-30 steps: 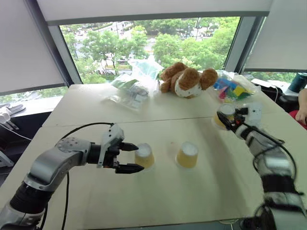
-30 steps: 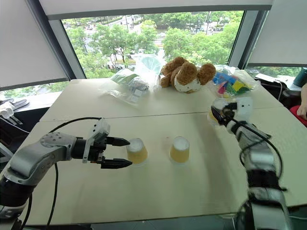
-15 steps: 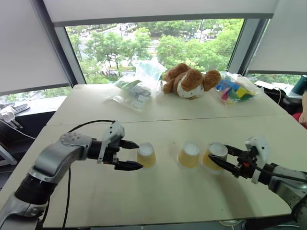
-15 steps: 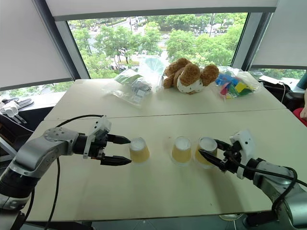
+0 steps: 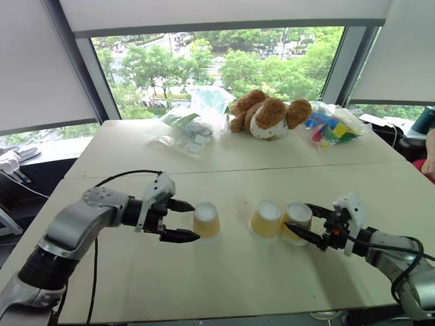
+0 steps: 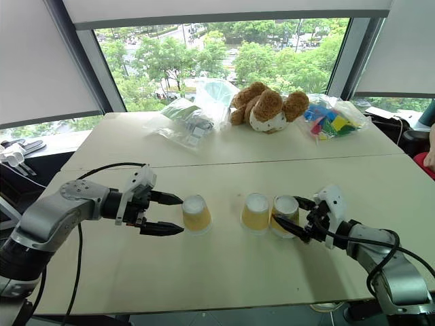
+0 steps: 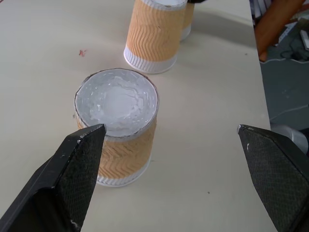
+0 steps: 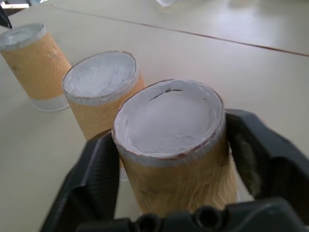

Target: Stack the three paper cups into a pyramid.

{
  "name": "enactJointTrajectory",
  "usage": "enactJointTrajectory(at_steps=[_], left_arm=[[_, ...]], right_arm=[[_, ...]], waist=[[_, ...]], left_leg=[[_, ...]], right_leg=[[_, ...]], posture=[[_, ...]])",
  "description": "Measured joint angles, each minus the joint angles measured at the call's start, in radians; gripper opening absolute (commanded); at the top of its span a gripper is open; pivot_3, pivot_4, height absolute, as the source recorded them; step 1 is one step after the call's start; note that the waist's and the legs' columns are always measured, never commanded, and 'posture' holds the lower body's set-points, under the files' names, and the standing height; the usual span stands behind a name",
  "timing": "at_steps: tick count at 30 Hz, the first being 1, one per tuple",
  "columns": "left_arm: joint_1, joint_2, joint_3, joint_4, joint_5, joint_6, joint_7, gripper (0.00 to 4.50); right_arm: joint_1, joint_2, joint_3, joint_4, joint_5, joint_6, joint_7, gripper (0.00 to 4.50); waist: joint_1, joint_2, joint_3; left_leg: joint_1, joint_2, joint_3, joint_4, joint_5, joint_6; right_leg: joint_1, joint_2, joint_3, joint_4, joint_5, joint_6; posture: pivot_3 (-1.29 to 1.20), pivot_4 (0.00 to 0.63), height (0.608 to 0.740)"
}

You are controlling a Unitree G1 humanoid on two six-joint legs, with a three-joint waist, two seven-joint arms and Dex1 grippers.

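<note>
All three paper cups sit upside down, white base up, in a loose row on the table [image 5: 224, 285], toward its near edge. The left cup [image 5: 206, 219] stands apart from the other two; the middle cup [image 5: 266, 219] and the right cup [image 5: 296, 222] stand just beside each other, maybe touching, hard to tell.

The left gripper [image 5: 183, 221] has its black fingers spread wide, with the left cup just past the tips and nothing held. The right gripper [image 5: 314, 222] brackets the right cup with a finger on either side. The wrist view shows the cup between the pads, but the jaws look slack rather than squeezing, so I'd call it let go.

Handling-wise, these look super light and thin-walled, so too much squeeze probably dents the wavy yellow sleeve, and a bump could send one skating across the smooth tabletop. They taper, narrower at the upturned base, so a grip high up could slide off. Best bet seems to be a gentle pinch around mid-wall, across the widest line. The top cup will have to sit on two small bases, so the bottom pair needs to stay snug.
</note>
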Motion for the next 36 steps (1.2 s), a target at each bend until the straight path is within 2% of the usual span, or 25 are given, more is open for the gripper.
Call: enactJointTrajectory(at_steps=[10, 19, 23, 27, 30, 32, 36], left_arm=[[0.0, 0.004, 0.0, 0.001, 0.0, 0.01, 0.001, 4.5], [0.0, 0.001, 0.0, 0.01, 0.004, 0.007, -0.002, 4.5], [0.017, -0.056, 0.042, 0.056, 0.019, -0.035, 0.073, 4.5], [0.058, -0.045, 0.069, 0.08, 0.025, -0.058, 0.076, 4.5], [0.05, -0.048, 0.077, 0.132, 0.067, -0.138, 0.082, 4.5], [0.036, -0.086, 0.078, 0.175, 0.091, -0.188, 0.095, 4.5], [0.017, -0.143, 0.048, 0.251, 0.134, -0.282, 0.075, 4.5]], right_arm=[[0.004, -0.005, 0.011, 0.017, -0.043, -0.029, -0.012, 4.44], [0.14, -0.067, -0.143, -0.198, 0.037, 0.121, -0.031, 4.44], [0.161, -0.097, -0.273, -0.297, 0.134, 0.231, -0.055, 4.44], [0.157, -0.161, -0.385, -0.387, 0.245, 0.349, -0.078, 4.44], [0.137, -0.247, -0.442, -0.412, 0.319, 0.44, -0.074, 4.44], [0.103, -0.296, -0.474, -0.414, 0.372, 0.493, -0.072, 4.44], [0.057, -0.338, -0.479, -0.441, 0.512, 0.596, -0.084, 4.44]], waist=[[0.003, 0.0, 0.0], [0.005, 0.0, 0.0], [0.007, 0.0, 0.0], [0.005, -0.001, 0.0], [0.01, -0.001, 0.0], [0.02, -0.001, 0.001], [0.03, -0.002, 0.001]], left_leg=[[-0.001, 0.0, -0.001, 0.002, 0.0, 0.0], [-0.001, -0.001, -0.001, 0.004, 0.0, 0.0], [-0.002, -0.001, -0.001, 0.005, 0.0, 0.0], [-0.002, -0.001, -0.001, 0.004, 0.0, 0.0], [-0.002, -0.001, -0.001, 0.005, -0.001, 0.001], [-0.002, -0.001, -0.001, 0.006, -0.001, 0.001], [-0.003, -0.001, -0.001, 0.008, -0.001, 0.002]], right_leg=[[0.0, 0.0, 0.0, 0.0, 0.0, 0.0], [0.001, 0.0, 0.0, 0.0, 0.0, 0.0], [0.001, 0.0, 0.0, 0.0, 0.0, 0.0], [0.001, 0.0, 0.0, 0.0, 0.0, 0.0], [0.002, -0.001, 0.0, 0.0, 0.0, 0.0], [0.002, -0.001, 0.0, -0.001, 0.0, 0.0], [0.002, -0.001, -0.001, -0.001, 0.0, 0.0]], posture=[[0.0, 0.15, 0.74], [0.0, 0.15, 0.74], [0.0, 0.15, 0.74], [0.0, 0.15, 0.74], [0.0, 0.15, 0.74], [0.0, 0.15, 0.74], [0.0, 0.15, 0.74]])
